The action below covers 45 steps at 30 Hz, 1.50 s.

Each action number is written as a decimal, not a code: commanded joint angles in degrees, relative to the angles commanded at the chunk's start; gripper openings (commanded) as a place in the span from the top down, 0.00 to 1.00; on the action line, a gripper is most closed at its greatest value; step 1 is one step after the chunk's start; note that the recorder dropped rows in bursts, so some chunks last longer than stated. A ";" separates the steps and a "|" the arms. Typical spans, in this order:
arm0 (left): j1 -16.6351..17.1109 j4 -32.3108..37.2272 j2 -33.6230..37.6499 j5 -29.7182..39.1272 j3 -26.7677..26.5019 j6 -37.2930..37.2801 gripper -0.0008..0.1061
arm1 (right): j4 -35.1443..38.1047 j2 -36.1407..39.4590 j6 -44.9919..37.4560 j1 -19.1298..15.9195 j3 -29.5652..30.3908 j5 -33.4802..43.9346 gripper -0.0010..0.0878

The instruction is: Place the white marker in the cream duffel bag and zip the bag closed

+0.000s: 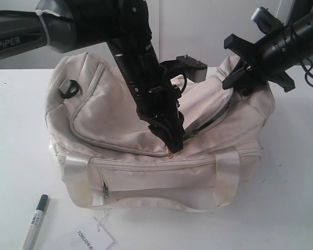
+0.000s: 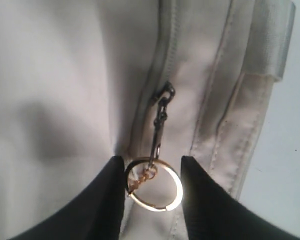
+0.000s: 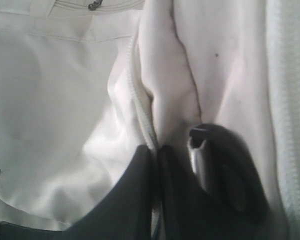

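Cream bag (image 1: 107, 125) fills the tabletop (image 1: 284, 208); left claw (image 2: 151, 167) clamps its ring (image 2: 179, 189), right claw (image 3: 157, 150) pinches its far-right cloth; marker (image 1: 35, 221) and tag (image 1: 95, 238) lie near left.

White marker (image 1: 36, 219): lower barrel cut off by the bottom edge; print too small to read.
Paper tag (image 1: 95, 238): partly cut off.
Cream duffel bag (image 1: 109, 122): middle of the top zip hidden behind the left arm (image 1: 141, 67).
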 joint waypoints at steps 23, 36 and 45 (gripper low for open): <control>0.00 3.06 -2.56 0.00 0.00 -14.70 0.99 | -3.24 0.00 0.10 0.00 0.00 -0.36 0.99; 0.00 2.96 -9.43 0.00 0.00 -13.73 0.99 | -6.85 0.00 0.10 0.00 0.00 -0.26 0.99; 0.00 0.38 -12.53 -4.76 0.00 -11.11 0.99 | -7.67 0.00 0.10 0.00 0.00 -0.38 0.99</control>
